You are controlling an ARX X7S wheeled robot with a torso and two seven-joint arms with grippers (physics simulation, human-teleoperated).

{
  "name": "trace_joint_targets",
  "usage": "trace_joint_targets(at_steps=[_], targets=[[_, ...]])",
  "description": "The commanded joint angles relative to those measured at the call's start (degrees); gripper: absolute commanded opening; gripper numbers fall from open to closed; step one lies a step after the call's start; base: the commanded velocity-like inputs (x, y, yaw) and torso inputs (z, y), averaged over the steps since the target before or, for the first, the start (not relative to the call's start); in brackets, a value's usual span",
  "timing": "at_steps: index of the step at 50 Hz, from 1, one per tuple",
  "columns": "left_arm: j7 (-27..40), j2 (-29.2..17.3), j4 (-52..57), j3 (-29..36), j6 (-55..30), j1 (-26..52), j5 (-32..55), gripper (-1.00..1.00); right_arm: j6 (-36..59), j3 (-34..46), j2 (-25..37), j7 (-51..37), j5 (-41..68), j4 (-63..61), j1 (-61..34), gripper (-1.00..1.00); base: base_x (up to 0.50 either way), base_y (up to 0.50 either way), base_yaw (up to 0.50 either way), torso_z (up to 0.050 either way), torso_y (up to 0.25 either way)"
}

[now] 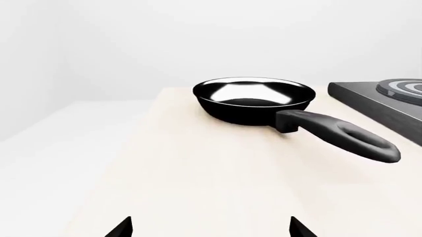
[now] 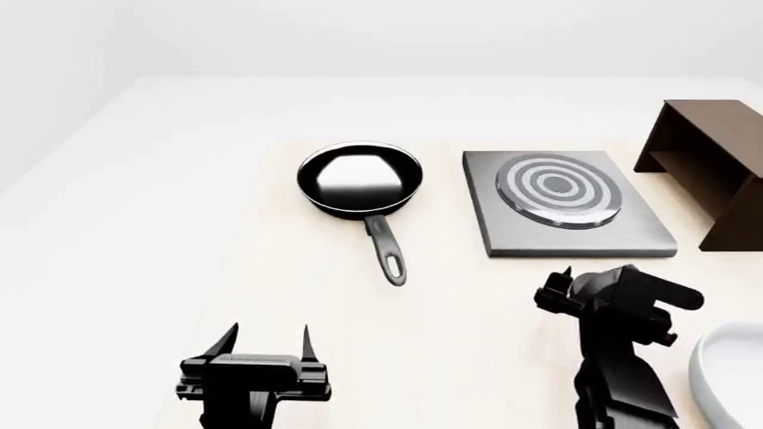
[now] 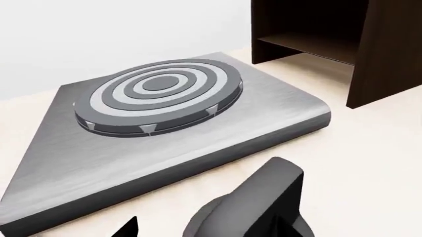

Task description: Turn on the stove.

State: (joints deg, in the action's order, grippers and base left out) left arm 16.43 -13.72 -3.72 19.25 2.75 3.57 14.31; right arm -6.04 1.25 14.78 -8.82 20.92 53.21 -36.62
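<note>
The stove is a flat grey metal plate with concentric burner rings, at the right of the table. It fills the right wrist view. Its small dark round knob sits on the table just in front of the plate, close to my right gripper. That gripper is open, with one fingertip showing beside the knob and the other in front of it. In the head view my right gripper hovers just in front of the stove and hides the knob. My left gripper is open and empty near the table's front.
A black frying pan stands left of the stove, handle toward me; it also shows in the left wrist view. A dark brown shelf stands right of the stove. A white dish rim shows at the lower right.
</note>
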Motion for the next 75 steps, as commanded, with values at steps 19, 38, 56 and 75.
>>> trace_joint_targets(at_steps=[19, 38, 56, 75], targets=[[0.88, -0.85, 1.72, 0.43, -0.17, -0.55, 0.56, 1.0, 4.26, 11.54, -0.26, -14.57, -12.69, -54.74, 32.28, 1.0, 0.0, 0.0, 0.0, 0.0, 0.0], [1.28, -1.4, 2.77, 0.79, 0.01, -1.1, 0.81, 1.0, 1.27, 14.55, -0.72, -15.99, -15.62, -56.26, 35.43, 1.0, 0.0, 0.0, 0.0, 0.0, 0.0], [1.49, -1.66, 2.75, 1.01, 0.16, -1.0, 1.18, 1.0, 1.11, 15.23, -0.7, -15.98, -15.25, -54.63, 34.52, 1.0, 0.0, 0.0, 0.0, 0.0, 0.0], [1.82, -1.95, 2.95, 1.27, 0.29, -0.96, 1.39, 1.0, 1.06, 15.67, -0.39, -16.33, -14.96, -54.69, 34.42, 1.0, 0.0, 0.0, 0.0, 0.0, 0.0]])
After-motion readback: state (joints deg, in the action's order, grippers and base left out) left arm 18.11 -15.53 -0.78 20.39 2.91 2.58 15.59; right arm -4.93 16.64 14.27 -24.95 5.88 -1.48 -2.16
